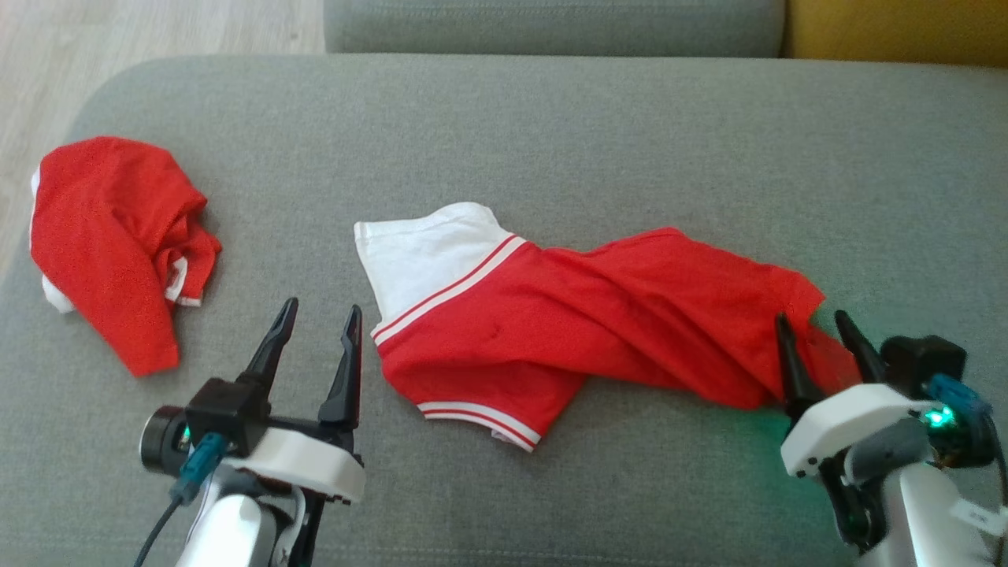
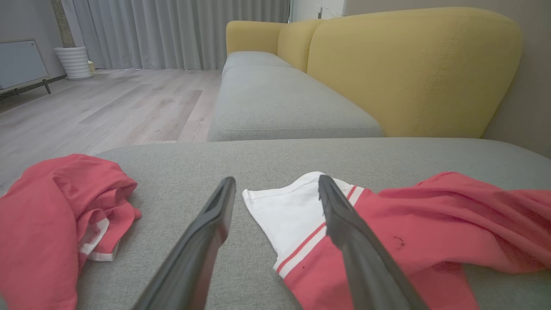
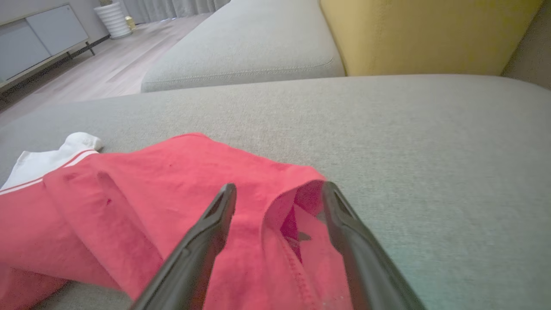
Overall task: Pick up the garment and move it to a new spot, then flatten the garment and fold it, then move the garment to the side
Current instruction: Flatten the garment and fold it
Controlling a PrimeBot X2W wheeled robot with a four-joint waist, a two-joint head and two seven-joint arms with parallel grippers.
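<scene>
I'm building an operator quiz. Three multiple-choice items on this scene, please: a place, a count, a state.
1. Where is the crumpled red garment relative to the stretched red-and-white garment? A) robot's left B) robot's right C) on top
2. Garments on the grey cushion? A) one B) two C) three
3. The right gripper is: A) shut on cloth B) open C) shut, empty
Answers: 1 A, it lies apart at the head view's left; 2 B, two separate pieces; 3 B, fingers spread apart over the cloth.
</scene>
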